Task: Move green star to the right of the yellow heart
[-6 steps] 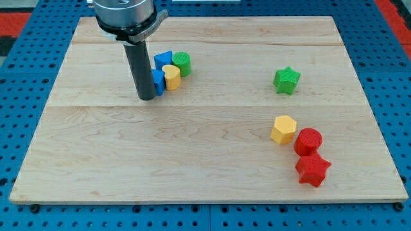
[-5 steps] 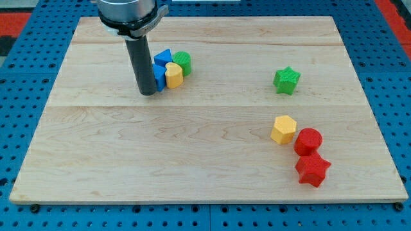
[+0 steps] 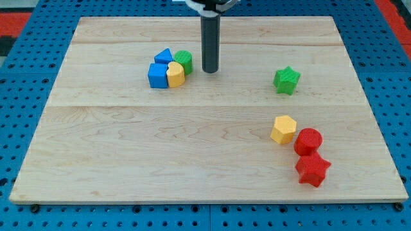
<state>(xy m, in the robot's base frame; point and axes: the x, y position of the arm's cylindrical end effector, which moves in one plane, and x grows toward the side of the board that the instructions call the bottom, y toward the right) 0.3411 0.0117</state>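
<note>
Wooden board (image 3: 96,147), green star (image 3: 286,80) upright

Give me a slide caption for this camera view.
My tip sits right of the yellow heart cluster; the green star waits farther right.

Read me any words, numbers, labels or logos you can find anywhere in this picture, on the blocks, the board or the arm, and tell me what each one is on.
There is no readable text.
Wooden board: plain wood grain only.
Green star, yellow heart, blue cube, red star: unmarked faces.
Dark rod ending in my tip, right of the heart's cluster: no label visible.
Blue perforated base: only holes.
</note>
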